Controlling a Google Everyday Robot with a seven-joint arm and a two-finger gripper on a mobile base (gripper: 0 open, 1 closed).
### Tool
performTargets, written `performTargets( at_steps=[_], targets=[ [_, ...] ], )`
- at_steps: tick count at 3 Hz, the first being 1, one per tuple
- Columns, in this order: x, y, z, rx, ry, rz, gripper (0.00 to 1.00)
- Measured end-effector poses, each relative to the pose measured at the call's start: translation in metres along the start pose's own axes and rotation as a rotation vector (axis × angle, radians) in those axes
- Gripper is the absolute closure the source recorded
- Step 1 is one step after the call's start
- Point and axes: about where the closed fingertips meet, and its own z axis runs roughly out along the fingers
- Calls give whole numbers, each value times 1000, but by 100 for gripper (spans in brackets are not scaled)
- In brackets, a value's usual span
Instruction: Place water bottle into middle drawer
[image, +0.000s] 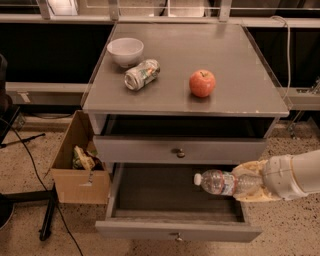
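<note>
The water bottle is clear with a white cap and lies level, cap pointing left. My gripper comes in from the right and is shut on the bottle's base end. It holds the bottle a little above the right part of the open middle drawer. This drawer has a dark floor, low walls and a thin front strip with a small knob. Nothing lies inside it.
Above the open drawer is a closed taller-fronted drawer with a round knob. On the cabinet top are a white bowl, a silver-and-green can on its side and a red apple. A cardboard box stands at the left on the floor.
</note>
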Motion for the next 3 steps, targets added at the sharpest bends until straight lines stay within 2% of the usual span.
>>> performTargets(
  at_steps=[1, 2, 3],
  targets=[
    [7, -1, 33, -4, -18, -80, 100],
    [14, -17, 91, 16, -10, -179, 100],
    [15, -14, 99, 5, -24, -181, 100]
  ],
)
